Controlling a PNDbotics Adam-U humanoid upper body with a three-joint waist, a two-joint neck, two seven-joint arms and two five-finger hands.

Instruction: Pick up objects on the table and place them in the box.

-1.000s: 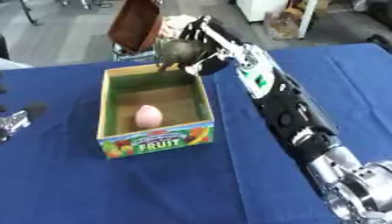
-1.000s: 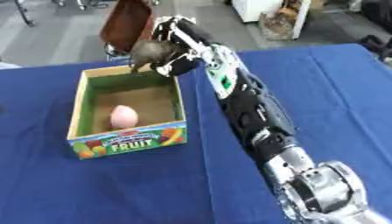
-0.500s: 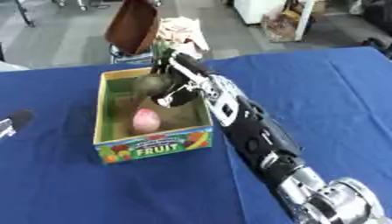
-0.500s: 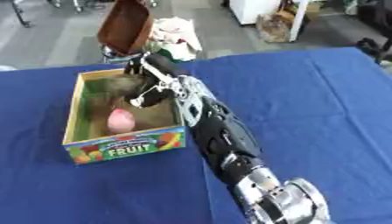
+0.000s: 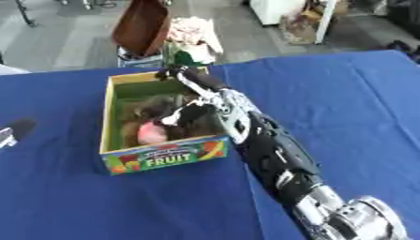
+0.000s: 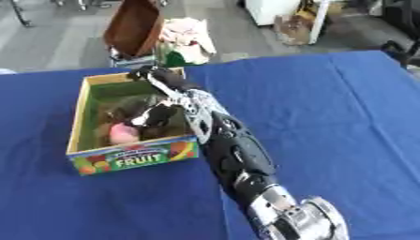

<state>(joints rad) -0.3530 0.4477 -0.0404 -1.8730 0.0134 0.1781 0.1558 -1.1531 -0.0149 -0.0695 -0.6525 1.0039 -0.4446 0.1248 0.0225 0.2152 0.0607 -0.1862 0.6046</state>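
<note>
Blue-clothed counter (image 5: 344, 93), grey floor beyond; a brown basket and a bundle of pale cloth stand past the far edge, not part of the work.

Box (image 5: 162, 157): cardboard, green inside, "FRUIT" printed on the near wall, sitting left of centre on the counter. 1 pink rounded object (image 5: 152, 133) lies on its floor toward the near-left side.

Right hand (image 6: 156, 116): the arm comes from the lower right and reaches over the box's right wall, with the hand down inside the cavity. A dark brownish object (image 5: 156, 108) shows blurred at and just left of the hand, above the pink one. The fingers are already spreading to release it.

Left hand: a dark shape at the left edge (image 5: 15, 130) may be it; state not readable.

Judgement: step in hand is the placement into the box. To do it well:
- lower until the dark object rests on the box floor beside the pink object, not on top of it;
- spread the fingers only once it is supported;
- lift straight up, forearm clear of the right wall so the box does not drag.
</note>
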